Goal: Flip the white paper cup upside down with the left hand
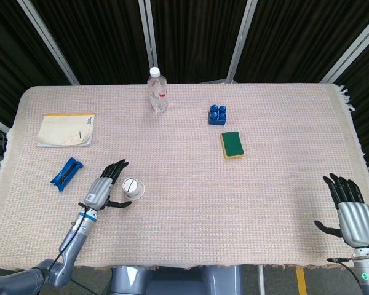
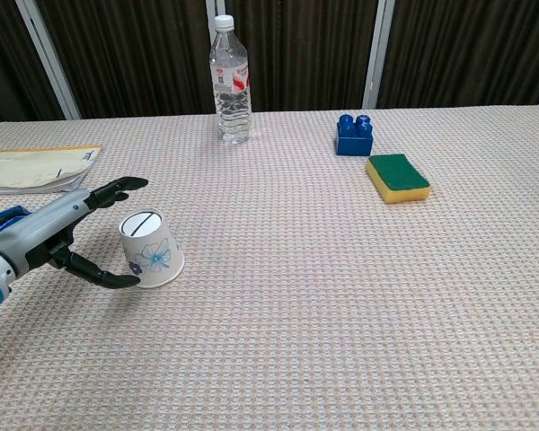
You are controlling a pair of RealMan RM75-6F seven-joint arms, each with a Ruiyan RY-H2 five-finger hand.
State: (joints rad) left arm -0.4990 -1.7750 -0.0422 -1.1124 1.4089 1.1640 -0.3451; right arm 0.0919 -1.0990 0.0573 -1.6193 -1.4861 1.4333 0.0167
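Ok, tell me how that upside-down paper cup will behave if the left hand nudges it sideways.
The white paper cup looks thin-walled and empty, so it is probably very light and should slide or topple easily. It stands on its wide rim with the narrow base up, which likely steadies it somewhat. The woven tablecloth may catch the rim, favouring a tip; once on its side, it would likely roll in a curve.

**What you can't see right now**

Your chest view cuts the left robot arm (image 2: 49,235) at the frame's left edge, so only the hand and wrist show. The blue clip (image 2: 2,218) behind it is mostly hidden there too. Your right robot hand (image 1: 352,212) appears only in the head view, low by the corner. The white paper cup (image 2: 150,249) hides its own inside against the desk (image 2: 341,296). Writing on the notebook (image 1: 66,129) is too small to read.
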